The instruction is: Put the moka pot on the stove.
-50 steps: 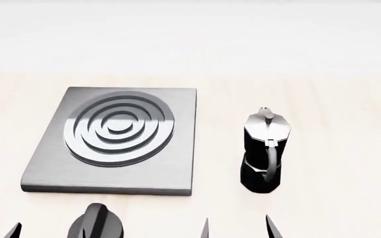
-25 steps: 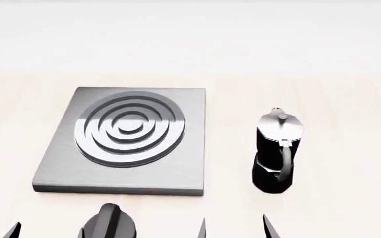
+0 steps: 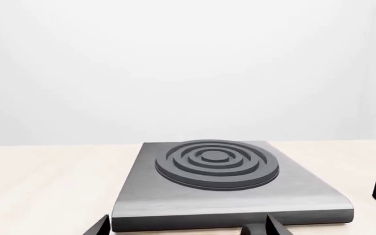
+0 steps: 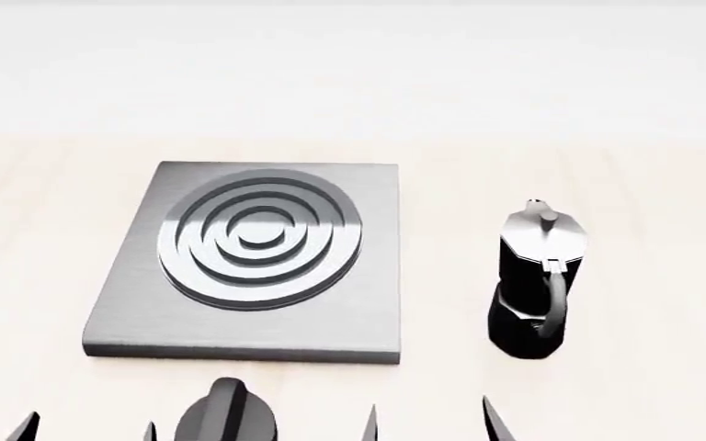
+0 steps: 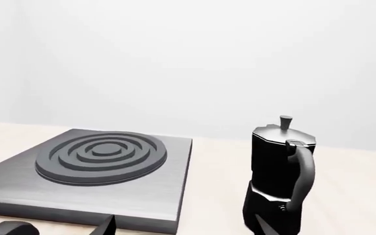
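The moka pot (image 4: pixel 531 285), black with a silvery lid and a curved handle, stands upright on the pale wooden table, to the right of the stove (image 4: pixel 328 331) and apart from it. The stove is a grey square plate with a ringed burner (image 4: pixel 261 241). My right gripper (image 4: pixel 433 425) is open at the near edge, short of the pot, with nothing between its fingers. My left gripper (image 4: pixel 85 430) is open too, in front of the stove's near left corner. The right wrist view has the pot (image 5: pixel 279 176) close by its gripper (image 5: pixel 184 226). In the left wrist view the stove (image 3: pixel 305 196) faces the gripper (image 3: pixel 188 228).
A short round black knob (image 4: pixel 224 418) with a ridge sits on the table just in front of the stove, between my two grippers. It also shows as the knob (image 3: pixel 253 230) near one left fingertip. Behind the table is a plain white wall.
In the head view the stove, pot and knob have slid to the right in the frame. The pot keeps its place beside the stove. Both grippers stay open.
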